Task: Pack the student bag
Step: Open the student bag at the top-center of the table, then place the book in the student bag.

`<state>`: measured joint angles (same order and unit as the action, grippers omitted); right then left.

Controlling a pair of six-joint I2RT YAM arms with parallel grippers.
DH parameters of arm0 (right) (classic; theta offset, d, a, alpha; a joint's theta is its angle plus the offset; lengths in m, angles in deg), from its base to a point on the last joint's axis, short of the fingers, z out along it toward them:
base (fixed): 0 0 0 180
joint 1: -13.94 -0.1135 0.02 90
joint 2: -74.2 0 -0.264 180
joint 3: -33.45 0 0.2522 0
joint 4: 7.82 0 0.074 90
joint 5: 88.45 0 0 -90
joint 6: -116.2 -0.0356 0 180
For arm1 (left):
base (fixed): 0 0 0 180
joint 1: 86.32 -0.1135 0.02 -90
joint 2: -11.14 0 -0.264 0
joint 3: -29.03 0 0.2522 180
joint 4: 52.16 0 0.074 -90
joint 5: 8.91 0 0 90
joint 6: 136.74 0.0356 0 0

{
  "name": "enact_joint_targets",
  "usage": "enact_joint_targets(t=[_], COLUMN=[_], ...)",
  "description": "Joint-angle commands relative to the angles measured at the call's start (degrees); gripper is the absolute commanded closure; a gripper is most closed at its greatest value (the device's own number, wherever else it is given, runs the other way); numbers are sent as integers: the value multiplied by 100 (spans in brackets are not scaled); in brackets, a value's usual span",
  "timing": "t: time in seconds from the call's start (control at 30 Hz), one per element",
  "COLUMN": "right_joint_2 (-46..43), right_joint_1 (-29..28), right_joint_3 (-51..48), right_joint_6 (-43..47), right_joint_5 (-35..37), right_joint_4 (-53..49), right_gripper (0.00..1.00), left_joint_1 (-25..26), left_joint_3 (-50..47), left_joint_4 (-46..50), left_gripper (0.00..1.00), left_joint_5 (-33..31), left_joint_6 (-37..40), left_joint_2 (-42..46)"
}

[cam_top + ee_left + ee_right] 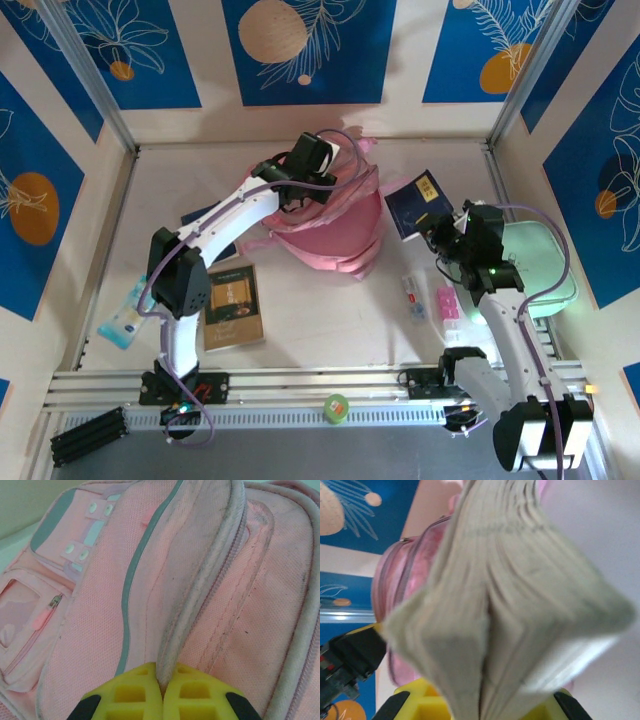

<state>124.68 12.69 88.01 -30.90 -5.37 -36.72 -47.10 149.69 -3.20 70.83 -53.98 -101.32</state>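
Observation:
The student bag [335, 225] is a soft pink backpack lying mid-table, its top toward the back wall. My left gripper [318, 180] sits over its upper edge. In the left wrist view the yellow fingers [130, 695] are shut on a grey-pink piped rim [200, 590] of the bag [90, 630]. My right gripper [441, 233] is to the right of the bag, shut on a dark blue book [420, 200] held above the table. The right wrist view has the book's fanned page edges [510, 605] rising from the gripper [485, 707], with the bag [400, 580] behind.
A flat mint-green case [545, 265] lies at the right under my right arm. A brown book [232, 305] and a blue-white packet [125, 322] lie at the left front. A white tube [412, 292] and a pink item [447, 301] sit near the right arm. A green roll [336, 407] rests on the front rail.

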Motion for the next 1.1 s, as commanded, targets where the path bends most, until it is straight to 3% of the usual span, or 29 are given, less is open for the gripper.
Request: enact_joint_targets(t=[0.0,0.5,0.83,1.07], right_joint_2=[54,2030,4343,5917], right_joint_1=[-155,-1435,-1665,-1795], right_joint_3=[24,243,1190,2087], right_joint_6=[137,-646,-1364,-1822], right_joint_5=[-640,-985,-978,-704], right_joint_4=[856,2781,4700,4897], right_gripper=[97,97,97,97], left_joint_1=[-24,-137,-323,-424], left_joint_3=[429,803,1150,1139], left_joint_4=[-422,-571,-461,-415], left_gripper=[100,100,100,100], left_joint_5=[206,532,813,949], left_joint_6=[-148,-292,-322,-414], left_joint_2=[180,331,259,225])
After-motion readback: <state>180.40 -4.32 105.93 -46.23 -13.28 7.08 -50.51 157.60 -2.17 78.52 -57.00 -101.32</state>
